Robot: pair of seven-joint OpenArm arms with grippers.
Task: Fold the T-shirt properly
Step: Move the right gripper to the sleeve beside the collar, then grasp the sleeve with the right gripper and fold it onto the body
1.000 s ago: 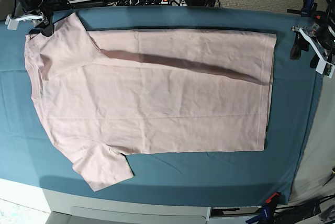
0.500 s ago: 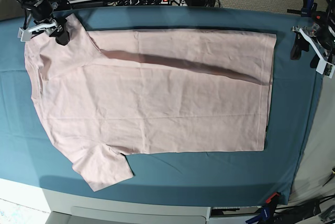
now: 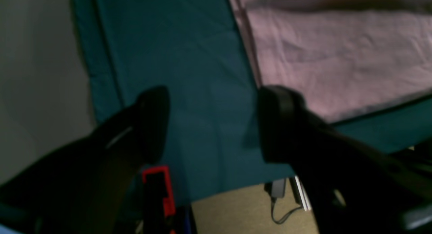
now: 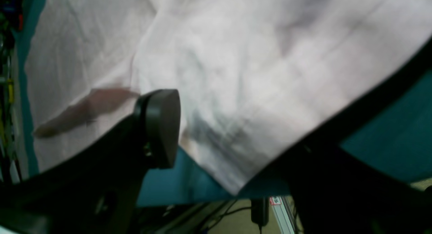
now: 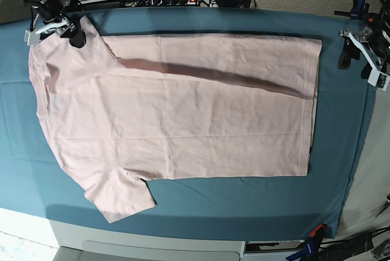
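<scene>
Teal worktop cloth [image 5: 183, 212]: presumably kept wide so the garment can lie flat.

T-shirt [image 5: 177, 111]: spread at centre, sleeve at 7 o'clock jutting out, likely awaiting tucking.

Right gripper [image 4: 233, 126]: at 11 o'clock, fingers wide apart high above the shirt's corner, no grip visible; probably placed to pinch it.

Left gripper [image 3: 212, 126]: at 2 o'clock, fingers wide apart, empty, presumably parked clear.
</scene>
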